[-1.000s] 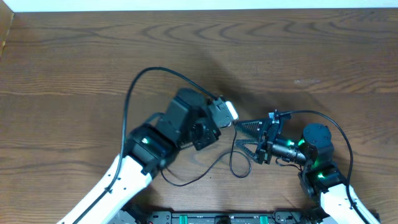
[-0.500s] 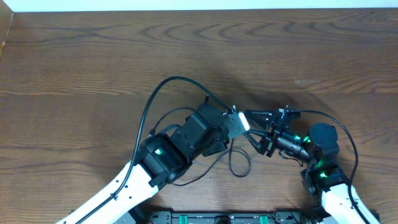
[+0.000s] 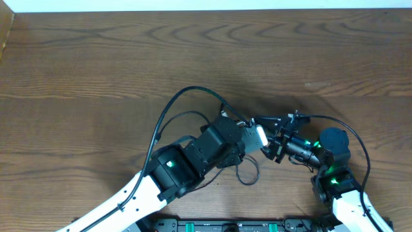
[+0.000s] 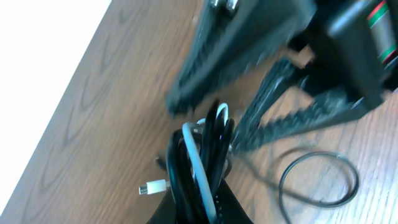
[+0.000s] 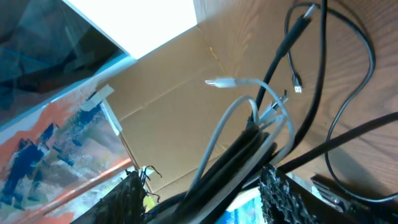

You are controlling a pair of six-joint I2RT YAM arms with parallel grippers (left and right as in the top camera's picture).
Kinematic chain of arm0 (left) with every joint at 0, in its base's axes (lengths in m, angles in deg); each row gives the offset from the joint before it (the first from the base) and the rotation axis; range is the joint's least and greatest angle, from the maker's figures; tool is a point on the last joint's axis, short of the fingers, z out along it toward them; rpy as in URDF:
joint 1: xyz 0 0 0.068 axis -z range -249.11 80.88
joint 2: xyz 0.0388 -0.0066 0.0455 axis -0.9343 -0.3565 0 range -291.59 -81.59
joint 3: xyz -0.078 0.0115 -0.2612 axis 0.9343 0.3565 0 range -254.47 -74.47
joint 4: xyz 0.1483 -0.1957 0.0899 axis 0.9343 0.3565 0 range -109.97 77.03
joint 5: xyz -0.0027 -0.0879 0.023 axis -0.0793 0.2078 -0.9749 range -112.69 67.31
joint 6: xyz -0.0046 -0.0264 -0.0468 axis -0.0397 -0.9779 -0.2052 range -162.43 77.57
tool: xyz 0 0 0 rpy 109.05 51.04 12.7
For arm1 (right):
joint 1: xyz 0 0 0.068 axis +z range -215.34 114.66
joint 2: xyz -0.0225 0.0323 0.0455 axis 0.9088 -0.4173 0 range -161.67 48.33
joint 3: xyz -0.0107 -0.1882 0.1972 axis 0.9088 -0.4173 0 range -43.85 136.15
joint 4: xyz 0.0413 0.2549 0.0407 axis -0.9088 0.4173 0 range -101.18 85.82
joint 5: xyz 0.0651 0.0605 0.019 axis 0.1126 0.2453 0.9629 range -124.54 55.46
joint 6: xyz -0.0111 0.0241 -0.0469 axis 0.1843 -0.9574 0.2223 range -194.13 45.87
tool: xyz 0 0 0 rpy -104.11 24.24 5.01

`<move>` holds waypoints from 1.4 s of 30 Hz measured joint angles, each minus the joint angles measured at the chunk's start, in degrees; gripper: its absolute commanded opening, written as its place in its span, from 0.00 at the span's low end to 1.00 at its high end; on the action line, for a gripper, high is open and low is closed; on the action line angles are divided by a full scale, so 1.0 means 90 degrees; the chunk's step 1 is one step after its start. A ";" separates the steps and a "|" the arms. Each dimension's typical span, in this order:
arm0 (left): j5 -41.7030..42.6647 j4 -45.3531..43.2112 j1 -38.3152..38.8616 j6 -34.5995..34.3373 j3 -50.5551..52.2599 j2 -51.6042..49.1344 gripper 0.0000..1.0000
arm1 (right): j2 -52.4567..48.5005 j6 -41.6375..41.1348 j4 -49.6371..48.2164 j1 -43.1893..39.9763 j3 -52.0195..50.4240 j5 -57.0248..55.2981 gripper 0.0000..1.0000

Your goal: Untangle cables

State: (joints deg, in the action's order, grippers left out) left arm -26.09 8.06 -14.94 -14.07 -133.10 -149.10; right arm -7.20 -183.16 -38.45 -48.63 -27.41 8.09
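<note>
Overhead, both arms meet just off the middle of the desk (image 3: 96,64), toward 4 o'clock. The left arm comes in from 7 o'clock and the right from 5 o'clock. The left wrist covers its own fingers there, so I go by the wrist cameras.

On the left wrist view, my left end effector (image 4: 199,202) is clamped tight on the cables (image 4: 214,143). They form a bunch of black strands with the white cord (image 4: 198,168) among them, standing up out of the grip toward 12 o'clock. A white plug (image 4: 152,186) sticks out of the bunch at 9 o'clock; I cannot tell whether it touches the desk. At 3 o'clock of the grip a black loop (image 4: 283,177) lies flat on the desk, apart from the fingers.

The top of the bunch sits between the two toothed fingers of the right end effector (image 4: 202,126), which reaches in from 1 o'clock. On the right wrist view those fingers are part-way apart, neither wide nor narrow. The bunch runs through the gap from 7 o'clock to 1 o'clock, closer to the finger on the 3 o'clock side. I cannot tell whether either finger touches the strands. Past the fingertips the white cord arcs on to a white plug at 12 o'clock. A thin black strand ends in a small plug (image 5: 297,87) at 1 o'clock.
</note>
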 measured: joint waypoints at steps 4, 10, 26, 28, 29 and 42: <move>-0.0049 -0.0097 0.0160 0.0005 0.0000 -0.0002 0.08 | -0.0112 -0.0121 -0.0024 0.0211 0.0000 -0.0107 0.38; -0.0114 0.0039 0.0209 0.0029 0.0027 -0.0063 0.08 | -0.0379 -0.0257 -0.0092 0.0325 0.0061 -0.0243 0.02; -0.0056 -0.0124 0.0245 0.0027 0.0097 -0.0097 0.25 | -0.0522 0.1528 0.0359 0.0379 0.0158 -0.0950 0.01; -0.0019 -0.0170 0.0265 0.0024 0.0097 -0.0097 0.25 | -0.0583 0.1739 0.0578 0.0379 0.0141 -0.1127 0.01; -0.0019 -0.0197 0.0267 0.0024 0.0092 -0.0095 0.25 | -0.0607 0.1863 0.0648 0.0379 0.0102 -0.1200 0.01; 0.0214 -0.0284 0.0267 -0.1059 0.0090 -0.0095 0.75 | -0.0622 0.2188 0.0670 0.0379 0.0075 -0.1370 0.01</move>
State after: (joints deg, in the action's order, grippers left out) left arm -24.17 5.50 -12.54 -23.60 -132.29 -149.95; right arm -12.79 -163.47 -32.41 -45.22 -26.73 -4.24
